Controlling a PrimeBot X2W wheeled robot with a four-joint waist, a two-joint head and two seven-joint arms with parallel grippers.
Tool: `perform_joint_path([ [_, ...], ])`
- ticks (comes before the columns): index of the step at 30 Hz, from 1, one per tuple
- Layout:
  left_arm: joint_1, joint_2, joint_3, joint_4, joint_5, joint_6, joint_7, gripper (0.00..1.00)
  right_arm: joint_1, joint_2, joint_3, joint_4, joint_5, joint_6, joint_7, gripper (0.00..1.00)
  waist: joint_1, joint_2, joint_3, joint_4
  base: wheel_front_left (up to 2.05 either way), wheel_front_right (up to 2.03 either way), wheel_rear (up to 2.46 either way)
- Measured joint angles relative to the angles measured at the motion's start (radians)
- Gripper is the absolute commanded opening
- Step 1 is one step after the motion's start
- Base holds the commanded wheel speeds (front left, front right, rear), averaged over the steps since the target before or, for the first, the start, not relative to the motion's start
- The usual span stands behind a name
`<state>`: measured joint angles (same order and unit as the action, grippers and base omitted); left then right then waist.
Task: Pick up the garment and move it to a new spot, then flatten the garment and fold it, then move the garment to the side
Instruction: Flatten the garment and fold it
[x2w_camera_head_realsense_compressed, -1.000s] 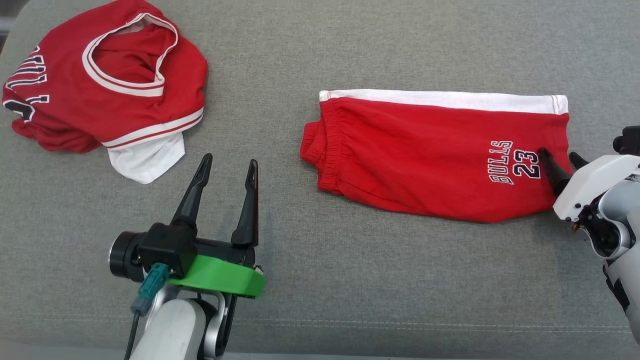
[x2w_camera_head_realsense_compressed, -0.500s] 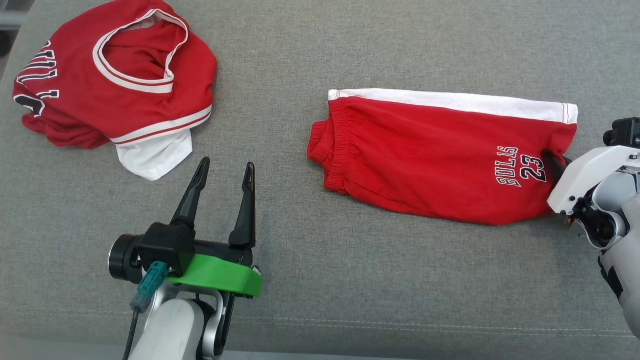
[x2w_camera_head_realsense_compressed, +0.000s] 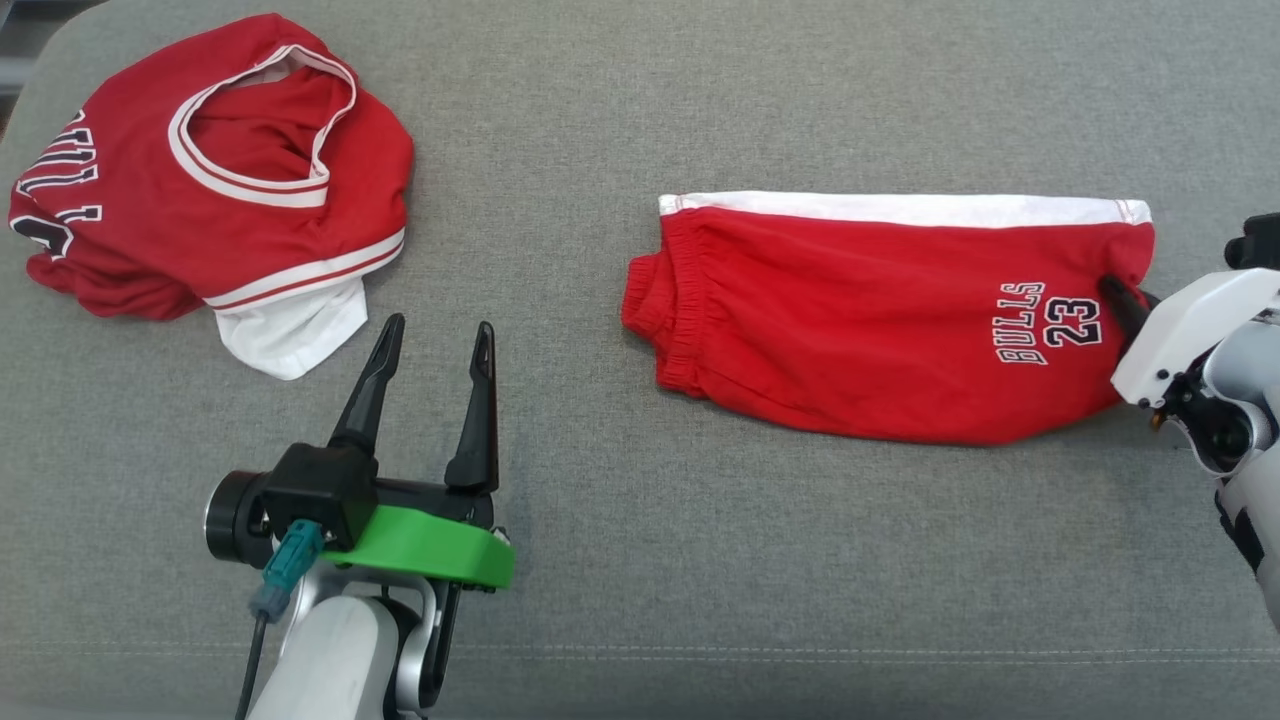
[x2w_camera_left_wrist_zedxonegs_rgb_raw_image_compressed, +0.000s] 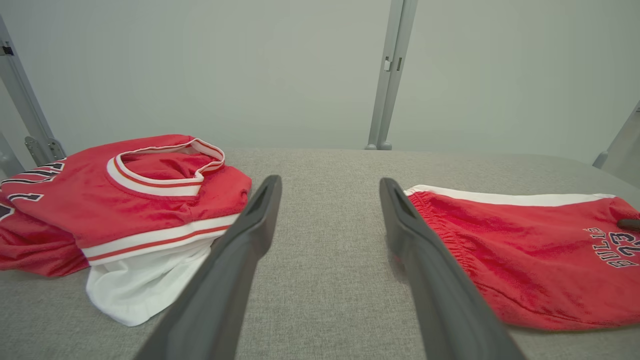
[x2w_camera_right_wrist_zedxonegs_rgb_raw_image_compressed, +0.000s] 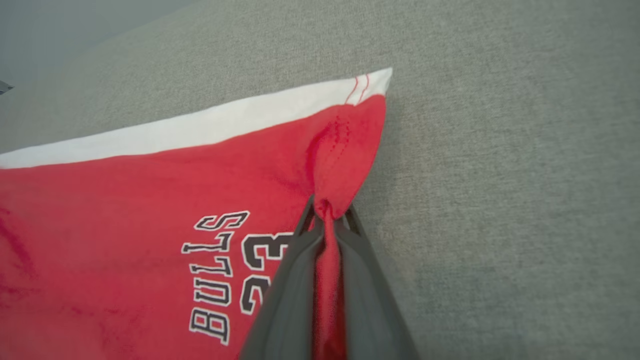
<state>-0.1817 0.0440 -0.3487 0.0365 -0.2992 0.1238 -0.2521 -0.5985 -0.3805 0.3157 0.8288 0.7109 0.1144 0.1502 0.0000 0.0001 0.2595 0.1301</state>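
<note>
- While the right gripper (x2w_camera_head_realsense_compressed: 1112, 290) pinches their edge, the folded red fabric shorts (x2w_camera_head_realsense_compressed: 860, 320) lie flat on the grey woven cushion surface (x2w_camera_head_realsense_compressed: 700, 580), right of centre in the head view.
- Its two long dark fingers are clenched on a bunched fold of red cloth at the shorts' right-hand end, just beside the black-and-white "BULLS 23" print (x2w_camera_head_realsense_compressed: 1048, 322). The right wrist view shows cloth squeezed between the fingers and puckered at their tips.
- A white band (x2w_camera_head_realsense_compressed: 900, 208) runs along the far edge of the shorts, and the gathered elastic waistband (x2w_camera_head_realsense_compressed: 665, 310) forms their left end.
- The left gripper (x2w_camera_head_realsense_compressed: 438, 325) is at the lower left over bare cushion, with its fingers spread apart, grasping nothing and pointing away from the robot.
- The left wrist view looks between those fingers across bare grey cloth, with the shorts off to the right.
- A crumpled red sleeveless jersey (x2w_camera_head_realsense_compressed: 130, 230) with white-and-red trim lies at the far left, well apart from the shorts, and a white layer pokes out under its lower hem.
- A pale wall and a grey metal post (x2w_camera_left_wrist_zedxonegs_rgb_raw_image_compressed: 390, 75) stand behind the cushion in the left wrist view.
</note>
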Motion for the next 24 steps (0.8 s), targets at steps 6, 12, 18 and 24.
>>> perform_joint_path([
  [6, 0.0, 0.0, 0.006, -0.001, 0.0, 0.0, 0.0, 1.0, -0.029, -0.048, 0.0, 0.016, -0.006, 0.001, -0.01, 0.0, 0.0, 0.0, -0.003, -0.019, 0.0, 0.0, 0.0],
  [12, 0.0, 0.0, 0.003, 0.0, 0.0, 0.0, 0.0, 1.0, -0.044, -0.089, 0.005, 0.022, -0.016, 0.009, -0.032, 0.0, 0.0, 0.0, -0.005, -0.029, 0.0, 0.0, 0.0],
  [18, 0.0, 0.0, 0.006, 0.008, -0.001, 0.0, 0.0, 1.0, -0.062, -0.05, 0.06, -0.004, -0.036, 0.009, -0.046, 0.0, 0.0, 0.0, -0.018, -0.041, 0.0, 0.0, 0.0],
  [24, 0.0, 0.0, -0.01, 0.014, -0.006, 0.0, 0.0, 1.0, -0.077, 0.015, 0.149, -0.095, -0.032, 0.009, -0.051, 0.0, 0.0, 0.0, -0.035, -0.043, 0.0, 0.0, 0.0],
])
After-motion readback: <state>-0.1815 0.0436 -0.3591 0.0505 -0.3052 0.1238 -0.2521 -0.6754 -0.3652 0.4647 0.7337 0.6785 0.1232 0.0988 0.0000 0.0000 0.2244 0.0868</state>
